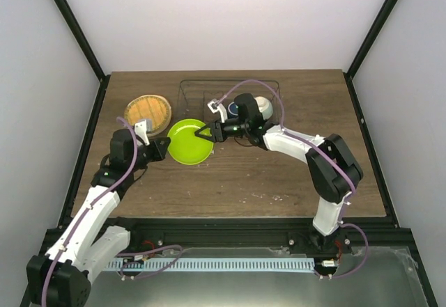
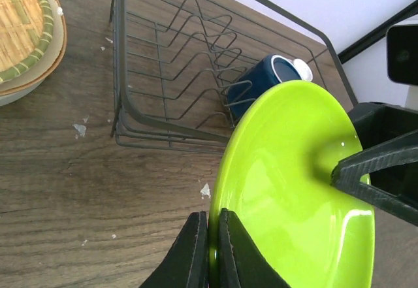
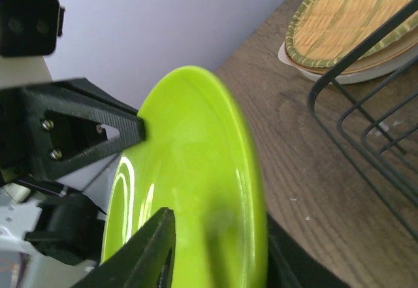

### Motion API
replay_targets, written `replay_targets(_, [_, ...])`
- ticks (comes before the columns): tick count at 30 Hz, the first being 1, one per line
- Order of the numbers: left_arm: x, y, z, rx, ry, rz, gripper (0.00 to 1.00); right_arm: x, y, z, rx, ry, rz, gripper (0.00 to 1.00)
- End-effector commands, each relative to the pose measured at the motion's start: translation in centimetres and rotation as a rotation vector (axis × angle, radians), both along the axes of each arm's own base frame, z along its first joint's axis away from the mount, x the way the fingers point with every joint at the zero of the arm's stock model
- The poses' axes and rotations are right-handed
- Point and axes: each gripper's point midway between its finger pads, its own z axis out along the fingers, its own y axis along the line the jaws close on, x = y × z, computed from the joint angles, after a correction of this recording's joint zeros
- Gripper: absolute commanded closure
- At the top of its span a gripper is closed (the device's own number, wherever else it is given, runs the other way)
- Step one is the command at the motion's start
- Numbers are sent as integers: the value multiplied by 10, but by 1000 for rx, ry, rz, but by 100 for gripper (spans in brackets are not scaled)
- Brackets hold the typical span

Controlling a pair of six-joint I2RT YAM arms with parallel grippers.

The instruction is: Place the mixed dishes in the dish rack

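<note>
The lime-green plate (image 1: 188,143) (image 2: 287,190) (image 3: 189,151) is held tilted above the table, in front of the dish rack (image 1: 188,82) (image 2: 121,72) (image 3: 366,59), which is dark wire. My left gripper (image 1: 162,147) (image 2: 213,249) is shut on the plate's left rim. My right gripper (image 1: 206,133) (image 3: 219,226) straddles the opposite rim, one finger before the face and one behind, with a gap still showing. A dark blue mug (image 2: 264,79) lies in the rack, with a pale bowl (image 1: 263,105) beside it. The tan woven plate (image 1: 148,110) (image 2: 16,27) (image 3: 353,20) rests on a beige plate (image 2: 39,72) left of the rack.
Black frame posts and pale walls close in the wooden table (image 1: 279,182) on three sides. Small white flecks (image 2: 80,129) lie on the wood near the rack's front left corner.
</note>
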Motion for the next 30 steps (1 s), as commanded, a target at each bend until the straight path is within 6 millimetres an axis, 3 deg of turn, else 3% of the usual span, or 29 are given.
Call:
replay_targets(1, [5,-2,6,-17,-29,7,100,-2,7,11,4,-35,29,73])
replay_targets(5, [5,-1,6,-12,-30,9,100,0,4,8,-40,-64,15,87])
replay_targets(12, [6,0,4,-2,-27,13,99,10,-5,5,-143,-138,-34,99])
replay_targets(15, [6,0,4,3,-27,15,87,20,-10,6,-201,-201,-63,99])
replay_targets(18, [7,1,5,8,-31,17,68,31,-15,19,-249,-285,-99,99])
replay_targets(25, [5,4,11,32,-38,20,23,65,-28,83,-285,-616,-195,99])
replay_targets(30, [2,5,16,43,-51,18,15,69,-39,117,-236,-904,-201,99])
